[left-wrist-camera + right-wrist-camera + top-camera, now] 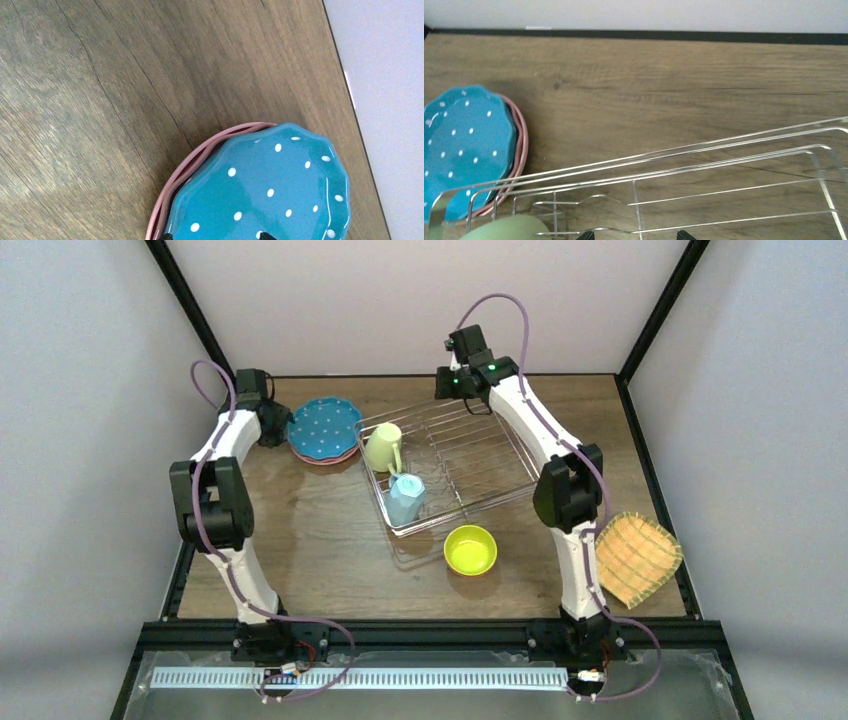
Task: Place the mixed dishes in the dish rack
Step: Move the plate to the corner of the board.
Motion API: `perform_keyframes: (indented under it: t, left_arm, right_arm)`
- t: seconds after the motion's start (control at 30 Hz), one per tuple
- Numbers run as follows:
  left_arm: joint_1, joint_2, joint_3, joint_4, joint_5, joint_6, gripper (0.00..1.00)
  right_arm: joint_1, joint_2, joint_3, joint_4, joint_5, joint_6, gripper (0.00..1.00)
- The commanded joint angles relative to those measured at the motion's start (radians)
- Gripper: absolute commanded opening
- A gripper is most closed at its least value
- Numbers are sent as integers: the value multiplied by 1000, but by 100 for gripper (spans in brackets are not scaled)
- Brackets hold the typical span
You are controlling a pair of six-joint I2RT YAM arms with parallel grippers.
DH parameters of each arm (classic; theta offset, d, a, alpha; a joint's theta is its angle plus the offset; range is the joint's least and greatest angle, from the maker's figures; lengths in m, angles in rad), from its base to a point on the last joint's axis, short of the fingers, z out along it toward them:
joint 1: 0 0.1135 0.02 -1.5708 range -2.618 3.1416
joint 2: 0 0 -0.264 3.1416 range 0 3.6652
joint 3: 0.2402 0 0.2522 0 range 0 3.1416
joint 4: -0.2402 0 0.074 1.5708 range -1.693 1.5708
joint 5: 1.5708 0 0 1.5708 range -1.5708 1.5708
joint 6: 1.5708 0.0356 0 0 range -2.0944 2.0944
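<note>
My left hand gapes empty at the blue dotted plate; my right hand, likewise spread, hangs over the dish rack. Only overhead shows the lime bowl outside it.

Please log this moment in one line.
dish rack: pale green mug, light blue mug | unloaded: blue dotted plate, lime bowl, yellow checked cloth | left end effector: open | right end effector: open
</note>
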Motion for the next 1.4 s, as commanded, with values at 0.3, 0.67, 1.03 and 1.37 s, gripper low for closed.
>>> perform_keyframes:
  t: [0.3,0.67,1.03,1.37]
  left_arm:
    - [-9,-2,4,23,56,30,100]
    - [-107,-65,-11,24,129,55,100]
    - [-169,-81,-19,20,135,49,100]
    - [-172,-70,-33,27,147,44,100]
  right_arm:
    - [9,46,-5,-39,400,-13,98]
    - [-92,-25,-156,5,485,-40,99]
    - [-113,-71,-229,58,541,-88,99]
    - [-200,-19,-202,69,407,-188,99]
